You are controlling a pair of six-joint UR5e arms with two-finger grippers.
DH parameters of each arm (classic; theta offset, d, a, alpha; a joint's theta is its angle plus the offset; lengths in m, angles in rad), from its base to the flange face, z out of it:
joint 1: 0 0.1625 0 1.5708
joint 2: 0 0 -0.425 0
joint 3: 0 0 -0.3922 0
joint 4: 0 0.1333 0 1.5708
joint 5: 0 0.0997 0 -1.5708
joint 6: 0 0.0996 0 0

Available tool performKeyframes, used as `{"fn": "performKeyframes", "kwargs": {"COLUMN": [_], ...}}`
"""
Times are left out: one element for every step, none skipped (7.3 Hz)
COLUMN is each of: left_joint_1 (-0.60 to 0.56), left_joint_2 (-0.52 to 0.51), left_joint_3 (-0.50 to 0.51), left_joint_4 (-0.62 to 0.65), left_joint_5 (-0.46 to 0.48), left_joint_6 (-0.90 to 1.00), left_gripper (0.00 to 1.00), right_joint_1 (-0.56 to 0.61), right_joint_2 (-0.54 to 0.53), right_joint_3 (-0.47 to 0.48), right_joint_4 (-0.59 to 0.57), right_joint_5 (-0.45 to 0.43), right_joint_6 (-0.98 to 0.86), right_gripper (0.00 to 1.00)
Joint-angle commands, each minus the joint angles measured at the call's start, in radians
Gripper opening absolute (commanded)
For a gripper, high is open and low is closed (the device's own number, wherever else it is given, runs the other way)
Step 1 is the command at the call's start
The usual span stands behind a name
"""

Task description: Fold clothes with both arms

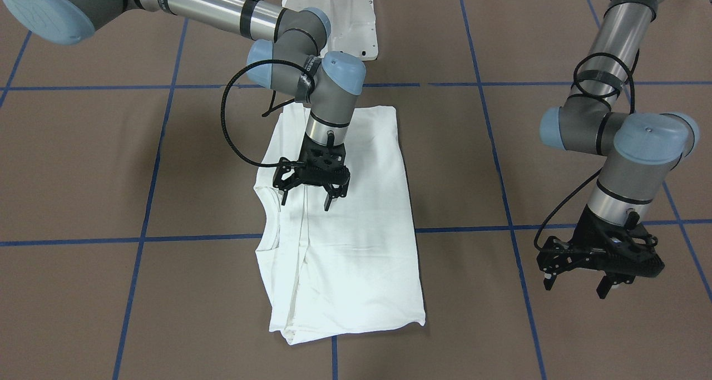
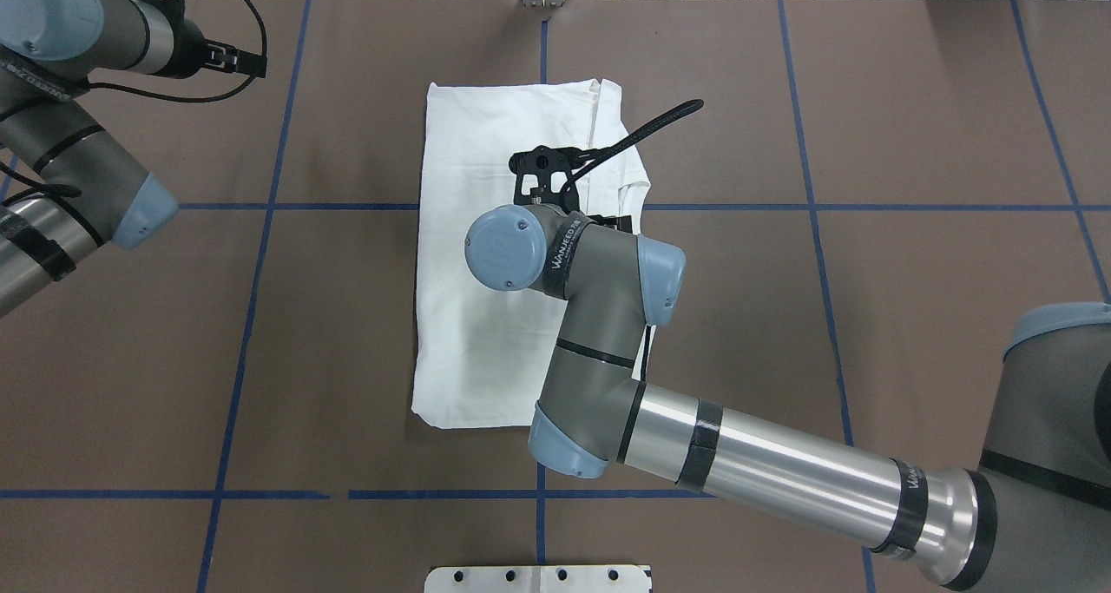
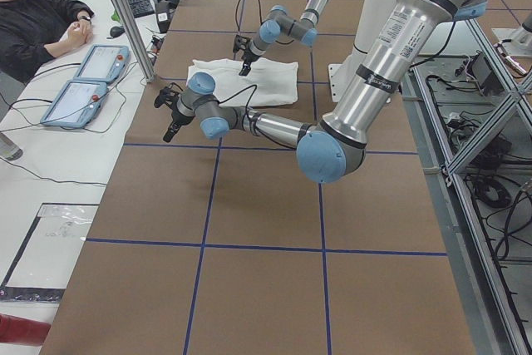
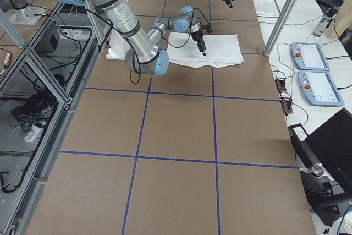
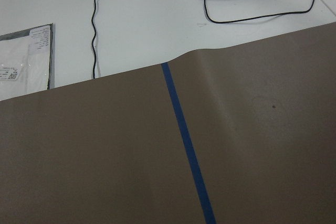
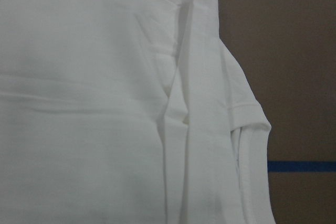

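In the front-facing view, the white T-shirt [image 1: 356,246] lies folded into a long rectangle on the brown table [image 1: 83,163]. The right gripper [image 1: 306,201] hangs over it, fingers spread wide and holding nothing. The left gripper [image 1: 575,285] hovers well off to the side over bare table, also spread and empty. Overhead, the right arm [image 2: 599,315] covers part of the T-shirt. The right wrist camera shows layered white cloth beside a blue tape line [image 6: 299,166].
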State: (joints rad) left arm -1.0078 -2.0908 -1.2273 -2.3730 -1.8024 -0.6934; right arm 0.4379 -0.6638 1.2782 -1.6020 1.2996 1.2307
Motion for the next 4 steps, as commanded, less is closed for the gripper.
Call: {"fn": "performKeyframes", "kwargs": {"left_joint_1": [0.0, 0.001, 0.002, 0.002], "left_joint_2": [0.0, 0.0, 0.0, 0.0], "left_joint_3": [0.002, 0.0, 0.0, 0.002], "left_joint_4": [0.0, 0.0, 0.0, 0.0], "left_joint_5": [0.0, 0.0, 0.0, 0.0], "left_joint_6": [0.0, 0.0, 0.0, 0.0], "left_gripper": [1.0, 1.0, 1.0, 1.0], "right_joint_1": [0.001, 0.001, 0.001, 0.001], "right_joint_2": [-0.016, -0.014, -0.016, -0.016], "right_joint_3": [-0.01, -0.008, -0.008, -0.005], "right_joint_4": [-0.013, -0.028, -0.03, -0.051], "right_joint_5": [0.003, 0.004, 0.004, 0.004], "right_joint_6": [-0.042, -0.054, -0.062, -0.069], "right_gripper": [1.0, 1.0, 1.0, 1.0]}}
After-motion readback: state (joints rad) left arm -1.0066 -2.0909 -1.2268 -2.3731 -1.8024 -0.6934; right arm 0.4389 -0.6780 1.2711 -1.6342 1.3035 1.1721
